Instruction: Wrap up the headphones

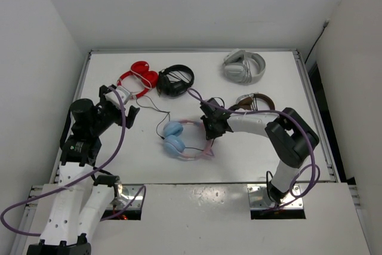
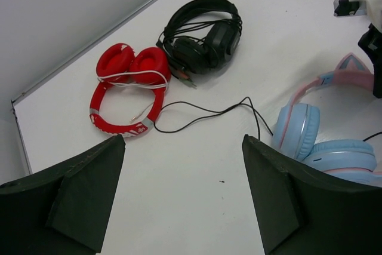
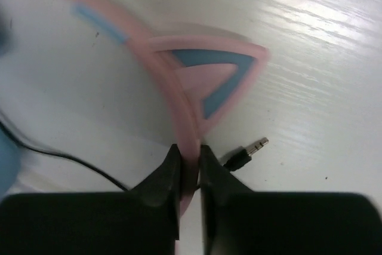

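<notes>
The headphones (image 1: 179, 138) are seen lying near the middle of the worktop (image 1: 250, 153), with their light blue ear cups (image 1: 173, 137) side by side on the left and the pink headband (image 3: 179, 111) arching toward the right. The headband is pinched between the narrowed fingers of the right tool (image 3: 190, 160), just beside one cat ear (image 3: 209, 73). The jack plug (image 3: 250, 149) is found on the worktop just right of those fingers. The thin black cable (image 2: 209, 111) is trailed loose over the worktop to the far left of the cups, toward the red pair (image 1: 138, 79). The left tool (image 2: 185, 192) is held wide apart with nothing between its fingers, above the worktop left of the cups. Along the far side, a black pair (image 1: 175, 80) is set just right of the red pair, and a pale grey pair (image 1: 245, 65) lies farther right. A brown-and-silver pair (image 1: 255, 101) is partly hidden behind the right arm (image 1: 262, 125).
</notes>
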Controlling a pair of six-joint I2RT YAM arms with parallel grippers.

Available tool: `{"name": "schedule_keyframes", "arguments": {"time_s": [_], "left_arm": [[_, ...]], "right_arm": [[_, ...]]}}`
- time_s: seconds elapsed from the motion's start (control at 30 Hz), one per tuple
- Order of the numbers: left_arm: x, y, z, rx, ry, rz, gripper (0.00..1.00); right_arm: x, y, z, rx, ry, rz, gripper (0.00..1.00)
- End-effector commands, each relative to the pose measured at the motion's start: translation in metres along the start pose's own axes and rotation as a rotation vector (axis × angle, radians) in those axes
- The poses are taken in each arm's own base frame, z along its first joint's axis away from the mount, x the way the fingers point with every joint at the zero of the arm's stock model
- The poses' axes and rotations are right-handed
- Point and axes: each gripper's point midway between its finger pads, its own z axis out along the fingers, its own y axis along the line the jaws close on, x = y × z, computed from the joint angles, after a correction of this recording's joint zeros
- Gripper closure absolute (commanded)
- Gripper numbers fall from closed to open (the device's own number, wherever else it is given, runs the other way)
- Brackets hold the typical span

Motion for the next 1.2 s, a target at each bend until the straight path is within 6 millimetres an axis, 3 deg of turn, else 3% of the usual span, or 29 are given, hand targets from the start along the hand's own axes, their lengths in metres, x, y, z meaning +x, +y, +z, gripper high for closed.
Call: {"name": "schedule_keyframes", "arguments": {"time_s": [0.0, 0.03, 0.23, 0.27, 0.33, 0.5, 0.57, 0.7, 0.8, 0.83, 0.97, 1.07, 1.17], "left_arm": [[-0.008, 0.008, -0.003, -0.04, -0.038, 0.029, 0.14], [-0.01, 0.009, -0.005, -0.053, -0.042, 0.032, 0.14], [-0.004, 0.009, -0.009, -0.073, -0.033, 0.022, 0.14], [-0.003, 0.007, -0.011, -0.072, -0.032, 0.007, 0.14], [-0.001, 0.004, -0.011, -0.068, -0.025, -0.031, 0.14], [0.002, -0.006, -0.015, -0.051, -0.045, -0.083, 0.14], [0.011, -0.009, -0.013, -0.044, -0.027, -0.11, 0.13], [0.012, -0.013, -0.011, -0.035, -0.03, -0.16, 0.13], [0.006, -0.029, -0.011, 0.055, -0.057, -0.18, 0.13], [0.007, -0.042, -0.01, 0.128, -0.065, -0.185, 0.13], [0.024, -0.065, -0.008, 0.226, -0.052, -0.207, 0.13], [0.029, -0.067, -0.003, 0.234, -0.029, -0.204, 0.14], [0.036, -0.071, 0.005, 0.227, -0.001, -0.231, 0.16]], "right_arm": [[0.002, 0.004, 0.001, 0.012, 0.007, -0.03, 0.95], [0.005, 0.001, 0.004, 0.026, 0.016, -0.044, 1.0], [-0.023, -0.009, -0.002, 0.023, -0.03, -0.043, 1.0], [-0.042, -0.008, -0.011, -0.003, -0.072, -0.031, 1.0], [-0.053, -0.007, -0.021, -0.017, -0.09, -0.033, 1.0], [-0.101, -0.007, -0.07, -0.128, -0.184, -0.018, 1.0], [-0.123, -0.001, -0.099, -0.183, -0.235, -0.04, 1.0], [-0.159, -0.011, -0.146, -0.218, -0.372, -0.075, 1.0], [-0.174, -0.037, -0.163, -0.188, -0.423, -0.034, 1.0], [-0.182, -0.056, -0.168, -0.16, -0.446, -0.007, 1.0], [-0.2, -0.109, -0.183, -0.073, -0.494, 0.101, 1.0], [-0.2, -0.119, -0.184, -0.061, -0.498, 0.132, 1.0], [-0.199, -0.116, -0.181, -0.063, -0.495, 0.144, 1.0]]}}
